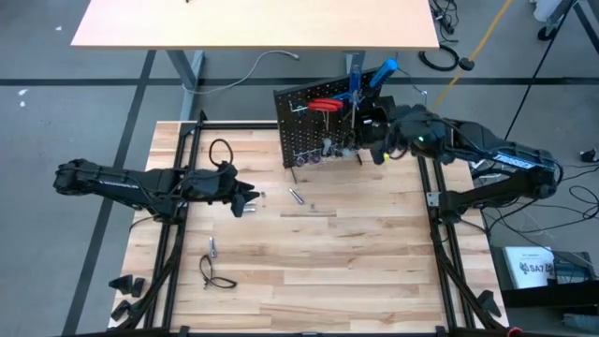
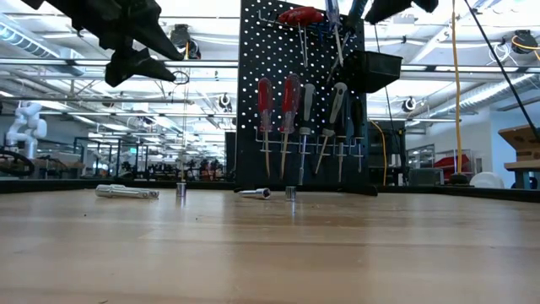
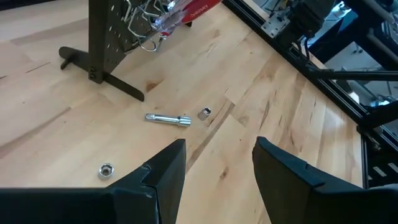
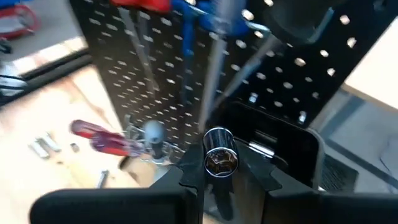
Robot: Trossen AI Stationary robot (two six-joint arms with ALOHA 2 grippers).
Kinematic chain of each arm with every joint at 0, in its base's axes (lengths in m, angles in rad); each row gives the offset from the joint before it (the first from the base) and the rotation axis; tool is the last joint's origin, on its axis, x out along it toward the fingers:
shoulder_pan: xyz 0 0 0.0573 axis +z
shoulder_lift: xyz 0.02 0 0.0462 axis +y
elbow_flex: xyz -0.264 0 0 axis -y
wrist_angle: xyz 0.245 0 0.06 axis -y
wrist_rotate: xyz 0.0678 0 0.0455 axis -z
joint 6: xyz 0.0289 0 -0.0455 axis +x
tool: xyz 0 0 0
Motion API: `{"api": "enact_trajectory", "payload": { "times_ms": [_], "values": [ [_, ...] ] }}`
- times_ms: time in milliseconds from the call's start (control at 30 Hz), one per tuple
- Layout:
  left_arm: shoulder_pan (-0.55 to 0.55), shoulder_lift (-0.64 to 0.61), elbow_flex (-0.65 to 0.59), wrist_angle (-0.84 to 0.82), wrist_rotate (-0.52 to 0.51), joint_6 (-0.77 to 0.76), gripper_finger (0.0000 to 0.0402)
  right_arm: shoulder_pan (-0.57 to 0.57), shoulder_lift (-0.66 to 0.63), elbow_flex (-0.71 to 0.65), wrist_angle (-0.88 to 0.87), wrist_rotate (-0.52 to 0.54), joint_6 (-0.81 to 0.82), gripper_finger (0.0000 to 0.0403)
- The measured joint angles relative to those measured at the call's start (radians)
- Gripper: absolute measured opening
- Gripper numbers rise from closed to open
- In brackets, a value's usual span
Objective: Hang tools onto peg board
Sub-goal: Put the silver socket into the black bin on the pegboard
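Nearby, left gripper [image 3: 214, 180] hovering over the table [image 1: 356, 271], fingers apart, holding nothing; loose bits [image 3: 168, 119] lying on wood beyond. Farther back, right gripper [image 4: 219, 177] clamped on a silver socket [image 4: 219, 155] just before the bin [image 4: 283, 146] of the peg board [image 1: 314, 126], screwdrivers [image 2: 277, 105] hanging there.

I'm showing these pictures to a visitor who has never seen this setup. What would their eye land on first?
Most likely the black peg board standing at the table's far edge, with red-handled screwdrivers hanging in its rail. Next, the right gripper up at the board's small black bin, shut on a shiny silver socket. The left gripper hangs open above the table, over loose silver bits.
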Motion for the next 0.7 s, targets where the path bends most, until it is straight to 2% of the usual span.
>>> {"api": "enact_trajectory", "payload": {
  "times_ms": [333, 433, 700],
  "values": [
    [-0.001, 0.0, 0.0, -0.001, 0.003, -0.001, 0.0187, -0.178, 0.053, 0.0, -0.038, -0.122, -0.006, 0.0051],
    [-0.001, 0.0, 0.0, -0.001, 0.003, -0.001, 0.0187, -0.194, 0.056, 0.0, -0.038, -0.157, -0.007, 0.0067],
    [-0.001, 0.0, 0.0, -0.001, 0.003, -0.001, 0.0187, -0.199, 0.056, 0.0, -0.027, -0.147, -0.006, 0.0125]
  ]
}}
